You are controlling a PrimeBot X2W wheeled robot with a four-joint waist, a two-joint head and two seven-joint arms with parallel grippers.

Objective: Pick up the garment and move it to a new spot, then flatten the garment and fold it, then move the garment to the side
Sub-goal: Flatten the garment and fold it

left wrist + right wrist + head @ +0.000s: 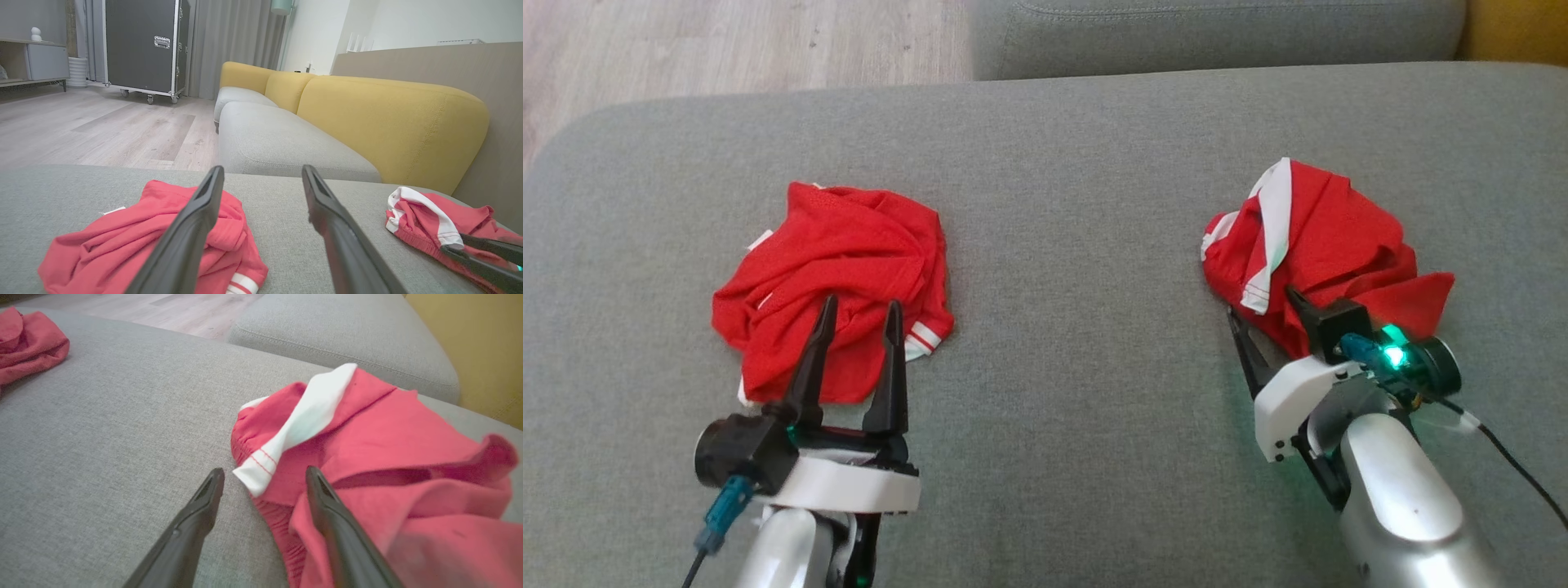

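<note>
Noting hands first. Left gripper [862, 302]: jaws spread wide, empty, tips over the near edge of the left garment [841, 253] at its 12 o'clock. Whether they touch the cloth I cannot tell. Right gripper [1262, 304]: also spread and empty, straddling the near-left hem of the right garment [1339, 237], whose bulk lies at its 1 o'clock. Both garments lie crumpled on the grey cushion [1078, 392], well apart, one at 9 and one at 3 o'clock. Which one the task means I cannot tell.

Handling, my judgement: thin red sports cloth, light, limp, slightly slick. No damage risk, but it will sag and drag when lifted, and a shallow pinch may catch one layer only. Best hold on the right one: the white band [302, 412] or the gathered hem beside it. On the left: a raised fold near the tips.

Obstacles: nothing between the garments. Farther, at 12 o'clock, a second seat [1217, 33]. Yellow backrest [392, 122] at 1. Floor [727, 49] at 11, so a dragged garment could slip off there.
</note>
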